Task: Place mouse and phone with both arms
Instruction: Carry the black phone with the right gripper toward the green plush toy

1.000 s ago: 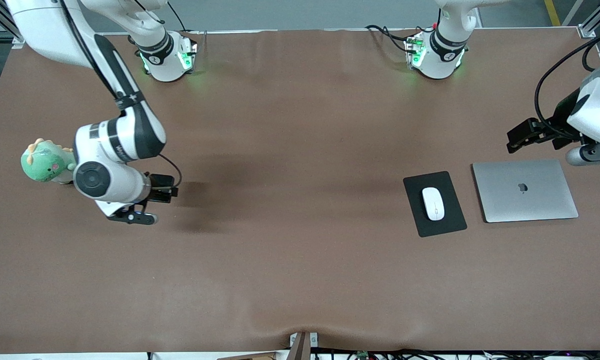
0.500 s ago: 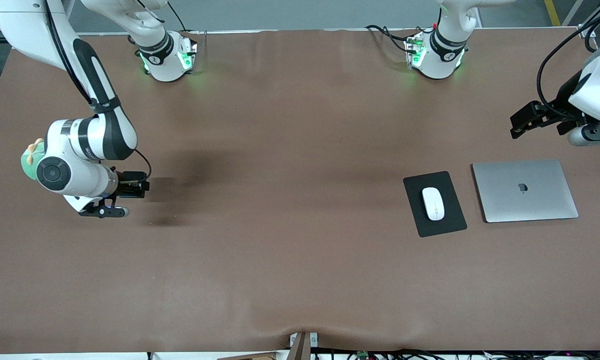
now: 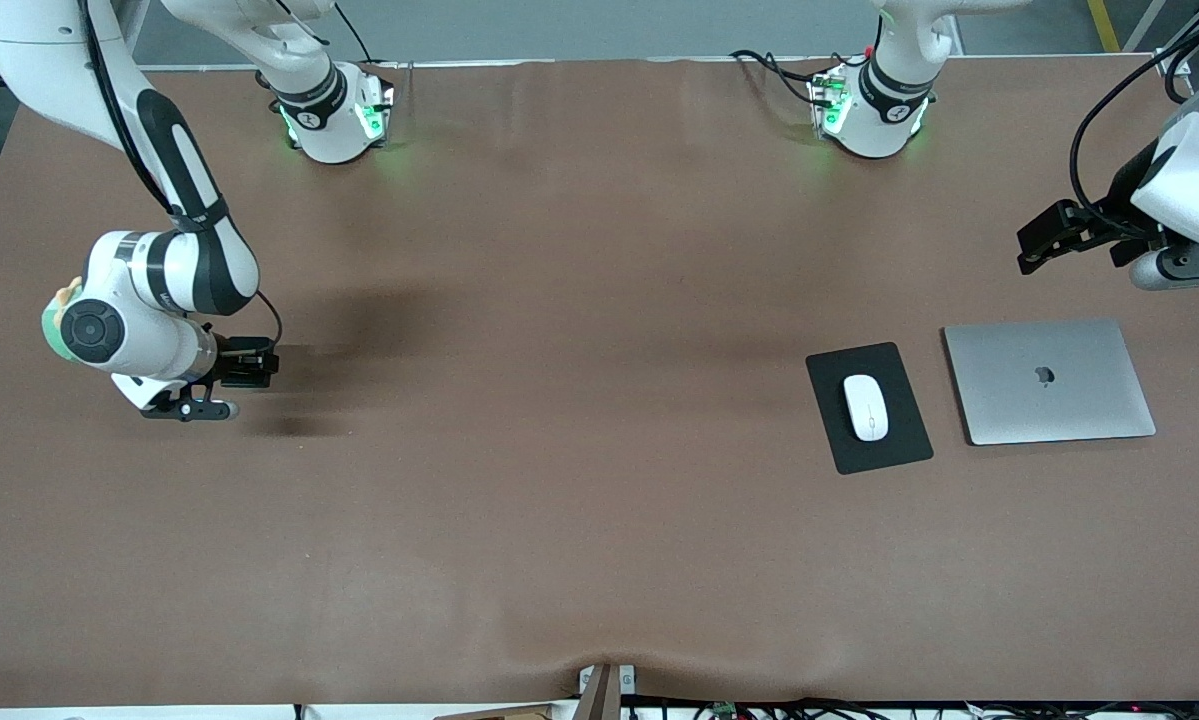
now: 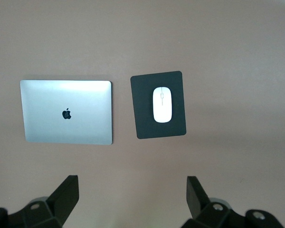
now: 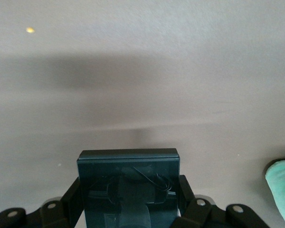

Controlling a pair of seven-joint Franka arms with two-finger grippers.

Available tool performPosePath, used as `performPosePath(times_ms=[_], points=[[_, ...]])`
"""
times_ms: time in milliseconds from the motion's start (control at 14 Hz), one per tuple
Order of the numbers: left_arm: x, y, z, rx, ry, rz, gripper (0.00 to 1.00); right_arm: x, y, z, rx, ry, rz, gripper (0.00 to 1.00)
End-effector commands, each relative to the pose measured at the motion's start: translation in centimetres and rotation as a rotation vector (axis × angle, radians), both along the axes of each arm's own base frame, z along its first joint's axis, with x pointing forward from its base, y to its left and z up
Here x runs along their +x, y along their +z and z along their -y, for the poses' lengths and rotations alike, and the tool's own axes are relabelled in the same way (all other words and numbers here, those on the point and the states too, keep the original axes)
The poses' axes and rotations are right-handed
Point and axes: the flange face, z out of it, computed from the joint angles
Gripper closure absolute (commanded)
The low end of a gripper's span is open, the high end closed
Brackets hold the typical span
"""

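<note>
The white mouse (image 3: 865, 407) lies on a black mouse pad (image 3: 894, 448) toward the left arm's end of the table; both also show in the left wrist view, the mouse (image 4: 162, 104) on the pad (image 4: 143, 111). My left gripper (image 3: 1037, 252) is open and empty, up over the table beside the laptop's edge nearest the bases; its jaws (image 4: 131, 184) stand wide apart. My right gripper (image 3: 247, 365) is shut on the black phone (image 5: 128, 173), which it holds flat a little above the table beside a green plush toy.
A closed silver laptop (image 3: 1049, 380) lies beside the mouse pad, toward the left arm's end of the table. A green plush toy (image 3: 52, 325) sits at the right arm's end, partly hidden by that arm's wrist, and it shows in the right wrist view (image 5: 282, 190).
My right arm has carried the phone toward the right arm's end of the table, now covering most of the plush toy. My left gripper has barely moved.
</note>
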Motion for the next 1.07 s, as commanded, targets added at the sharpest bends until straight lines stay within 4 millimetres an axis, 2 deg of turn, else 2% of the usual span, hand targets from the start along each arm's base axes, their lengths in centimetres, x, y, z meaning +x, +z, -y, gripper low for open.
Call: performPosePath(times_ms=[0,71,286,500,714,786,857,929,1000], points=[[-0.7,0.4,-0.2,-0.018,-0.019,0.002,0.00,-1.6,0.3,2.2,0.013,0.008,0.033,1.00],[-0.7,0.3,-0.1,-0.018,-0.021,0.002,0.00,-2.1,-0.2,3.3,0.010,0.016,0.041,1.00],[-0.5,0.2,-0.2,-0.019,-0.019,0.004,0.00,-3.8,-1.4,4.5,0.008,-0.003,0.026,1.00],[-0.6,0.3,-0.2,-0.019,-0.019,0.004,0.00,-5.3,-3.1,4.4,0.005,0.000,0.053,1.00],[-0.6,0.3,-0.2,-0.019,-0.019,0.004,0.00,-5.6,-3.9,4.6,0.004,-0.004,0.039,1.00],[-0.6,0.3,-0.2,-0.019,-0.019,0.004,0.00,-5.7,-4.3,4.6,0.003,-0.006,0.033,0.97],[-0.6,0.3,-0.2,-0.019,-0.019,0.004,0.00,-5.6,-4.3,4.5,0.003,-0.004,0.033,0.80],[-0.6,0.3,-0.2,-0.019,-0.019,0.004,0.00,-5.5,-4.2,4.6,0.002,-0.006,0.036,0.53],[-0.5,0.2,-0.2,-0.019,-0.019,0.002,0.00,-5.4,-4.1,4.6,0.002,-0.008,0.038,0.01]])
